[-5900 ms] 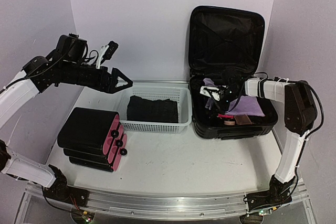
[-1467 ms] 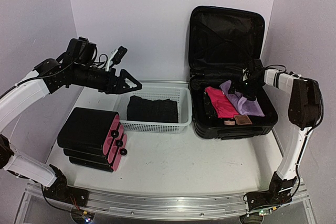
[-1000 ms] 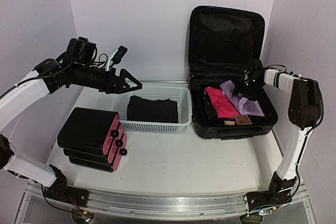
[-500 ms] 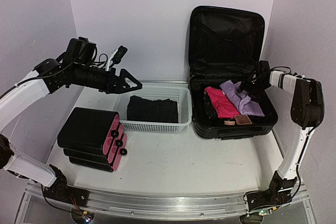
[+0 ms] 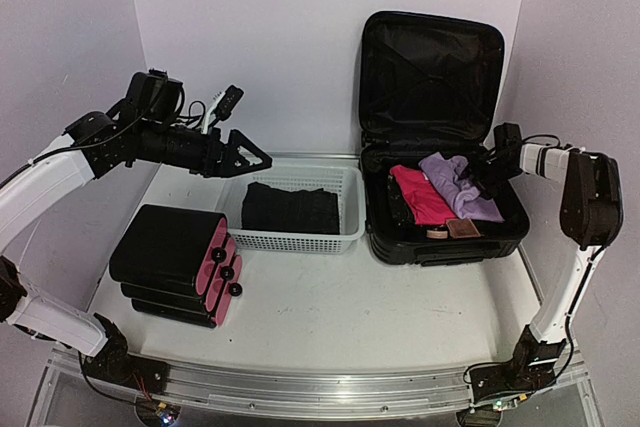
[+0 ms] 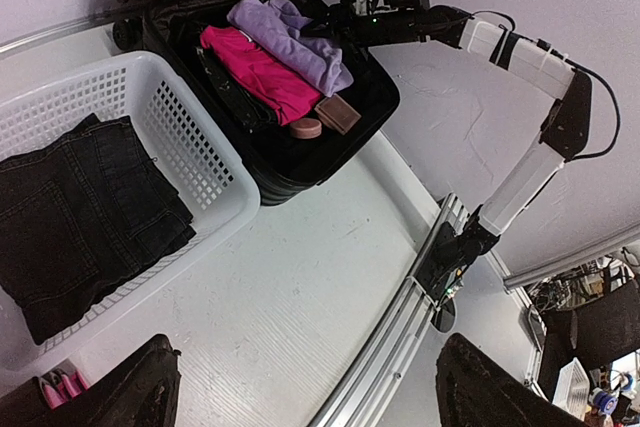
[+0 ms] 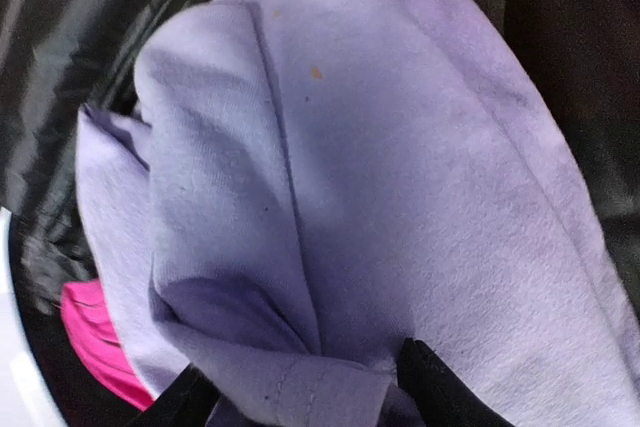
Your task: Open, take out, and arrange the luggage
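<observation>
Two fingers of the right tool [image 7: 310, 392] straddle a fold of the lilac garment [image 7: 350, 177] inside the luggage [image 5: 430, 77], which stands open at the worktop's right rear. Whether they pinch it, I cannot tell. Bite deep into the fold, then lift straight up. The left tool [image 5: 250, 157] hangs spread near the basket [image 5: 300, 243].

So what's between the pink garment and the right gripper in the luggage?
The folded lavender garment lies there, beside the pink garment, with the right gripper at its edge. The top external and left wrist views show it.
</observation>
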`<state>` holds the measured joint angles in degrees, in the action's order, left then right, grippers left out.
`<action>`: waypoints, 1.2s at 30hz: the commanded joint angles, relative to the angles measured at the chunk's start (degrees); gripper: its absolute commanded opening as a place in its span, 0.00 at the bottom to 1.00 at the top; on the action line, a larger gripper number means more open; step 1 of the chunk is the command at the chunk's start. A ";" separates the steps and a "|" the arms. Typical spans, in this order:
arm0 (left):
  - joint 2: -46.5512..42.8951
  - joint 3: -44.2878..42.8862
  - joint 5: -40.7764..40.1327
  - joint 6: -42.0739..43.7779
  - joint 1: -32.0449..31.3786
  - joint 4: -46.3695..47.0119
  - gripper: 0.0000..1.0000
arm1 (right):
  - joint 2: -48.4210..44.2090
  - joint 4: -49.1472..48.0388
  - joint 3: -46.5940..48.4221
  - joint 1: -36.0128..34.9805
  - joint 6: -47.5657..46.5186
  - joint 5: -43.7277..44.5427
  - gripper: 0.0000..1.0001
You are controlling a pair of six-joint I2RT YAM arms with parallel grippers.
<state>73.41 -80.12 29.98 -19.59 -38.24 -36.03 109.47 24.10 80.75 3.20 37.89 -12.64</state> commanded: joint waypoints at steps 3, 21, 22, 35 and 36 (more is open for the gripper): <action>-1.46 -0.58 1.10 -0.44 0.27 3.00 0.89 | -5.21 -7.83 -2.09 2.54 9.59 -7.00 0.65; 0.38 -1.58 2.85 -1.18 0.18 3.84 0.89 | 1.63 1.88 5.73 4.84 -6.19 -21.36 0.93; 0.54 -1.74 3.10 -1.29 0.18 3.96 0.89 | 2.15 2.56 6.23 4.88 -6.50 -21.60 0.92; 1.00 -1.82 3.51 -1.58 0.18 4.43 0.89 | 2.01 8.88 6.29 3.13 -11.65 -13.48 0.82; 0.96 -1.75 3.51 -1.59 0.18 4.40 0.89 | 2.23 8.80 6.47 3.13 -11.24 -13.01 0.74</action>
<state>74.74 -80.12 32.51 -21.08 -38.24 -34.81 112.71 31.22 85.89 6.81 27.99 -29.63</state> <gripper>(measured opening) 0.887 0.829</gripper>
